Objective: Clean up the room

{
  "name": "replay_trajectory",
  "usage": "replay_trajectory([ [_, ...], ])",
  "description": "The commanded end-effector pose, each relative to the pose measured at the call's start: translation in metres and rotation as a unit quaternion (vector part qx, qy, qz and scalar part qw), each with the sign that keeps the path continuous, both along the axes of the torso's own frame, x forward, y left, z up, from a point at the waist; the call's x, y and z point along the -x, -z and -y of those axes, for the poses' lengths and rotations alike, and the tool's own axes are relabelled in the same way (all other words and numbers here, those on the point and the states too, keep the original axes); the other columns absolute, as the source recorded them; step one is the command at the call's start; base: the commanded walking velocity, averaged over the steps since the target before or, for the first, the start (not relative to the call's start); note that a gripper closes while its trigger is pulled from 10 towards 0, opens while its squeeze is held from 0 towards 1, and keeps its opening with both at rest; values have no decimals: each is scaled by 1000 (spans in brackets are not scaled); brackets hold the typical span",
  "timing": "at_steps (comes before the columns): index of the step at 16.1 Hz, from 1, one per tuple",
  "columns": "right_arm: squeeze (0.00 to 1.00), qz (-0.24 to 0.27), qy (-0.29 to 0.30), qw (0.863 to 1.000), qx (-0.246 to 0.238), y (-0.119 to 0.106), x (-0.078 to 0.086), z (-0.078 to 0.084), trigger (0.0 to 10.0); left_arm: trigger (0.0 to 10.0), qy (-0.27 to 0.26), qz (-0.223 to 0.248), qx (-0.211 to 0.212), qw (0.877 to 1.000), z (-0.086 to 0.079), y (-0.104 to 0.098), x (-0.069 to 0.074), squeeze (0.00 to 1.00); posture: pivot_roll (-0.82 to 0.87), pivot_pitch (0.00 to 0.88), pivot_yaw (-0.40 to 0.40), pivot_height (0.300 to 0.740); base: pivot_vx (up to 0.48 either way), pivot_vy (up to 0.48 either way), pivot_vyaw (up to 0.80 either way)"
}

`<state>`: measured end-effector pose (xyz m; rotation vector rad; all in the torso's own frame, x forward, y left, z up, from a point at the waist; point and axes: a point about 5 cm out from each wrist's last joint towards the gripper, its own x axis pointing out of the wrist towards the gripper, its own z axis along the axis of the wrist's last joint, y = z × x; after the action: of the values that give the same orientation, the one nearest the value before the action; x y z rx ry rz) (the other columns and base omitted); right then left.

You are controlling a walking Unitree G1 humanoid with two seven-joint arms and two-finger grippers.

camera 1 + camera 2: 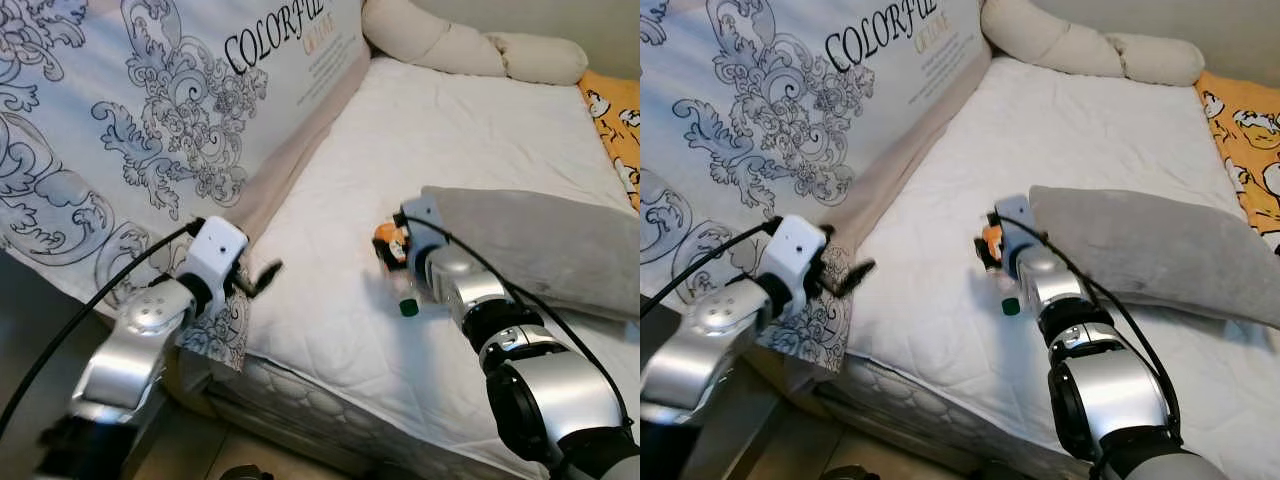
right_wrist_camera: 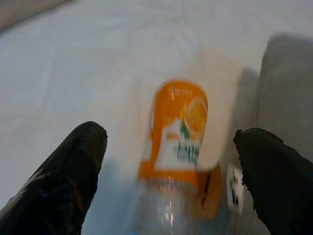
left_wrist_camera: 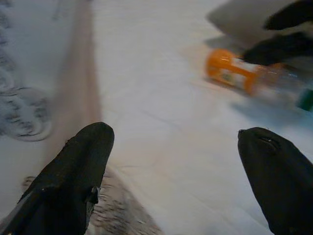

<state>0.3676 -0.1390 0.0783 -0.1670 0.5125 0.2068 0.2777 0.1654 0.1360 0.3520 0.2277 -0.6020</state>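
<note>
Bottle: plastic drink bottle (image 2: 177,147) with an orange label and a green cap (image 1: 408,308) lay on its side on the white mattress (image 1: 470,140), just beside the edge of the grey pillow (image 1: 540,245).
Right gripper: right gripper (image 2: 168,161) hung right over the bottle, fingers spread wide, one on each side of it, not closed on anything yet.
Left gripper: left gripper (image 3: 183,171) was off near the bed's edge by the patterned sheet (image 1: 150,110), spread open too and holding nothing. The bottle sat well apart from it.
How it'll handle: looked mostly empty to me, so probably really light. Thin clear plastic is smooth and crushable, and a round bottle on a soft mattress will likely roll or sink away if nudged.
Where to grab: I'd say across the middle of the body around the label, fingers squarely on opposite sides, with a gentle squeeze. The cap end seems too narrow for a steady hold.
Watch out: the pillow edge was crowding one finger's side.
</note>
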Motion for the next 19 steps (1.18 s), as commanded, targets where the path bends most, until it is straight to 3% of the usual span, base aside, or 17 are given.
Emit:
replay_trajectory([
  [1, 0, 10, 18, 1000, -2, -4, -3, 5, 10000, 10000, 49, -23, -1, 999, 7, -2, 11, 0, 90, 2, -14, 740, 0, 0, 0],
  [5, 0, -11, 52, 998, -33, 6, 2, 14, 10000, 10000, 104, -57, -30, 992, 9, -3, 36, 0, 121, 37, -16, 740, 0, 0, 0],
  [13, 0, -57, 67, 996, -29, 30, 19, 19, 10000, 10000, 103, -84, -41, 990, 4, -15, 66, 0, 194, 121, -12, 740, 0, 0, 0],
  [16, 0, -81, 68, 994, -20, 46, 31, 24, 10000, 10000, 98, -95, -42, 990, 4, -17, 74, 0, 210, 158, -1, 740, 0, 0, 0],
  [19, 0, -75, 76, 994, -28, 47, 33, 26, 10000, 10000, 94, -97, -45, 990, 2, -19, 78, 0, 212, 167, 0, 740, 0, 0, 0],
])
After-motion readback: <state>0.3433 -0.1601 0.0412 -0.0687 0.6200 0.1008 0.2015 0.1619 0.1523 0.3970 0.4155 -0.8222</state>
